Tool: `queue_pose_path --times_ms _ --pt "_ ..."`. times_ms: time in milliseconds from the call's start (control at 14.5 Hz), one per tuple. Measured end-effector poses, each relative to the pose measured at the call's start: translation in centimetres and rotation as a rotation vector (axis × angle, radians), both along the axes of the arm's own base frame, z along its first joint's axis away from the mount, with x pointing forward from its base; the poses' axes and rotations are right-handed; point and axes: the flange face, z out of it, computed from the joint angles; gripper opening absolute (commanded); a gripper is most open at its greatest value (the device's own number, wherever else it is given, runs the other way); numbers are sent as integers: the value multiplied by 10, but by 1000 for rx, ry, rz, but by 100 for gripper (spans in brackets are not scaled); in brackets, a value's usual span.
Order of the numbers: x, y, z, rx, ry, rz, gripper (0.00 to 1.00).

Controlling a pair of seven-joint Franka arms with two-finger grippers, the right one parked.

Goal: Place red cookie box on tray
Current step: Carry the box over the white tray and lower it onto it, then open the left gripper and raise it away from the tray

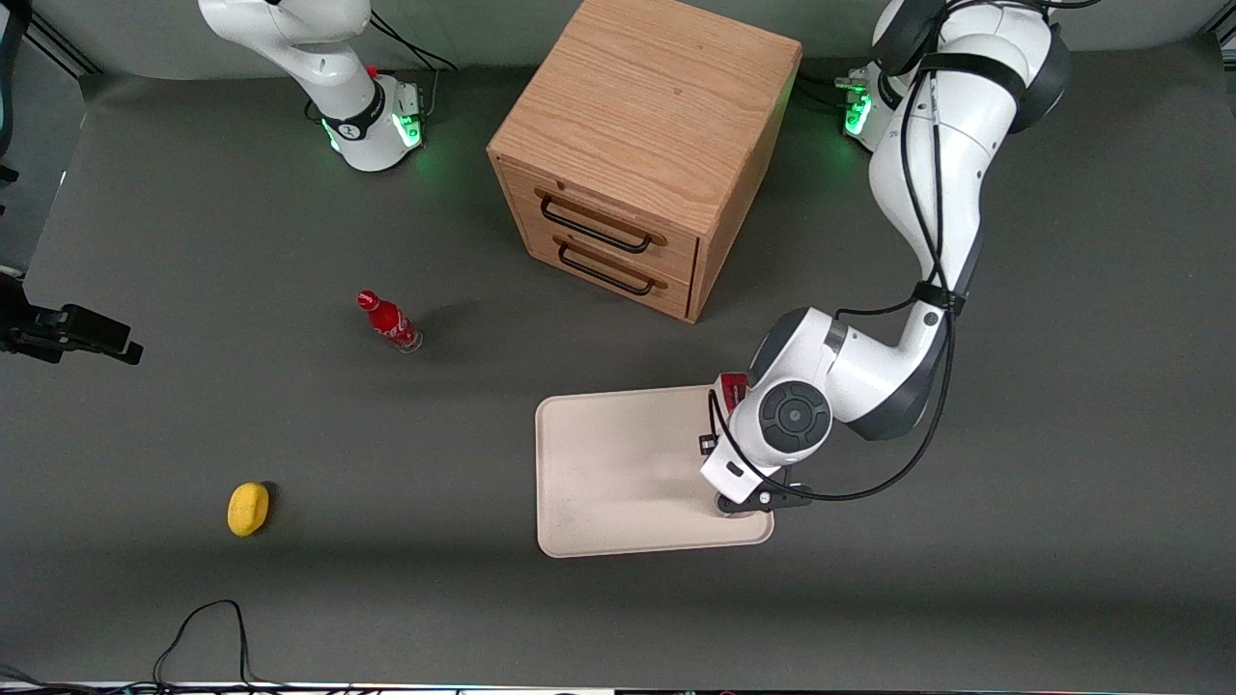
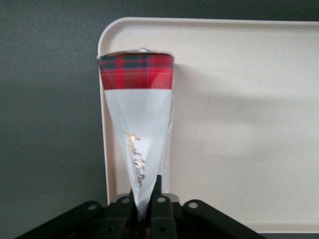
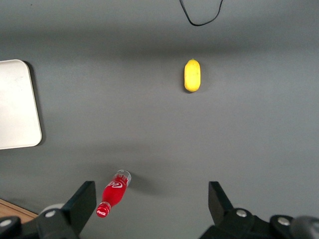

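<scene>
My left gripper is shut on the red cookie box, a long carton with a white panel and a red tartan end. The box reaches down from the fingers, and its tartan end is over the rim of the cream tray near a corner. I cannot tell whether it touches the tray. In the front view the gripper is above the tray at its edge toward the working arm. There only a small red piece of the box shows past the wrist.
A wooden two-drawer cabinet stands farther from the front camera than the tray. A small red bottle and a yellow fruit lie toward the parked arm's end of the table. A black cable lies near the front edge.
</scene>
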Motion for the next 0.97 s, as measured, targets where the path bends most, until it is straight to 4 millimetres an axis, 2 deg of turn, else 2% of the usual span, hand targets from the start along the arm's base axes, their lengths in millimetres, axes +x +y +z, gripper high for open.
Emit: queue_pose_path --times_ms 207,345,483,690,828,966 --pt "5 4 11 29 -42 -15 100" --pt "8 12 39 41 -60 -6 100" --pt "7 35 93 86 -56 19 100" --pt "-9 87 193 122 -59 84 100" --pt "-28 120 233 132 -49 124 100" --pt "-48 157 257 129 -29 119 100"
